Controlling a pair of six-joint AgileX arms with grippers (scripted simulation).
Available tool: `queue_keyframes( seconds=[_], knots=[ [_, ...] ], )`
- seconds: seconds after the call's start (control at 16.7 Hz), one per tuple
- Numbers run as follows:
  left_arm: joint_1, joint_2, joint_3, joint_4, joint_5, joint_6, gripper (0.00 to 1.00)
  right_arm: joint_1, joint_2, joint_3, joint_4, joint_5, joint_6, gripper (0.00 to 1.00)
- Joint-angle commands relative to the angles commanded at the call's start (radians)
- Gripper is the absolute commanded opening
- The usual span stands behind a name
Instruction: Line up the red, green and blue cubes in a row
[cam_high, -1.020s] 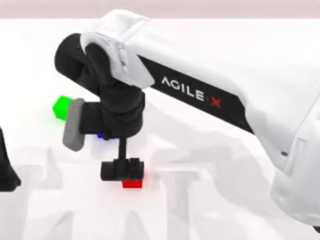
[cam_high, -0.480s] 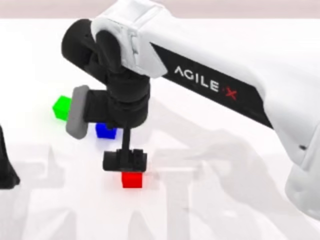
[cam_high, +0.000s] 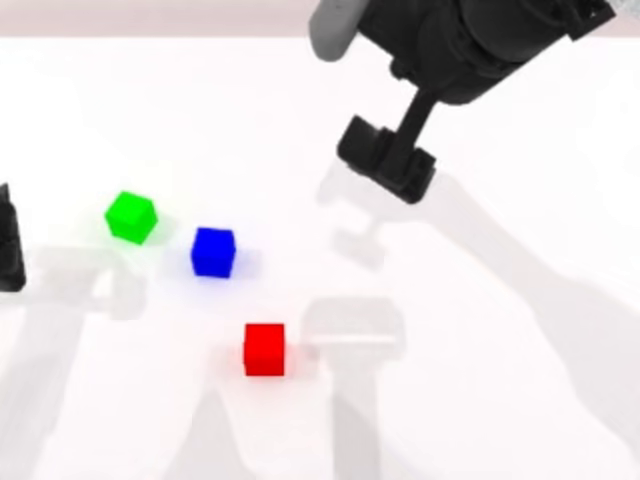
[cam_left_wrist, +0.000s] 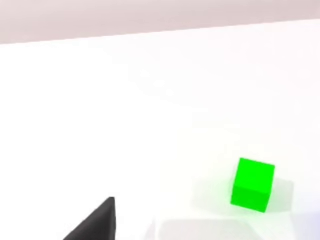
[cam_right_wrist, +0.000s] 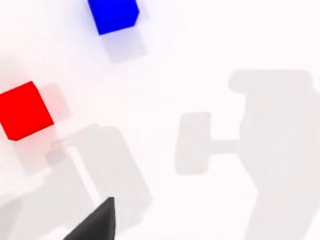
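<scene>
A: White table (cam_high: 500, 400) first, then the arms. Where are they?

B: Right gripper (cam_high: 387, 160) hangs high, near the far edge, carrying nothing. Whether its fingers are apart, I cannot tell. Left gripper (cam_high: 8, 245) is moving at the left edge; its fingers I cannot tell either.

A: And the cubes?

B: Green cube (cam_high: 131, 216) is nearest the left gripper. Blue cube (cam_high: 213, 251) is just beside it, toward the right. Red cube (cam_high: 264, 349) is nearer the front, apart from both.

A: Which direction does the row point?

B: Its long axis slopes from far-left to near-right. I judge the row not yet done; the red seems well off the line.
</scene>
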Motion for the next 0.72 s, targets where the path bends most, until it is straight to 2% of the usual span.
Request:
queue_keyframes(
  seconds=[0.36, 0.72],
  knots=[
    [-0.043, 0.684, 0.531, -0.36, -0.002, 0.066, 1.0, -0.259, -0.684, -0.673, 0.37, -0.013, 0.183, 1.0],
    [-0.081, 1.261, 0.995, -0.675, -0.002, 0.124, 1.0, -0.479, -1.316, -1.334, 0.718, 0.004, 0.344, 1.0]
  ],
)
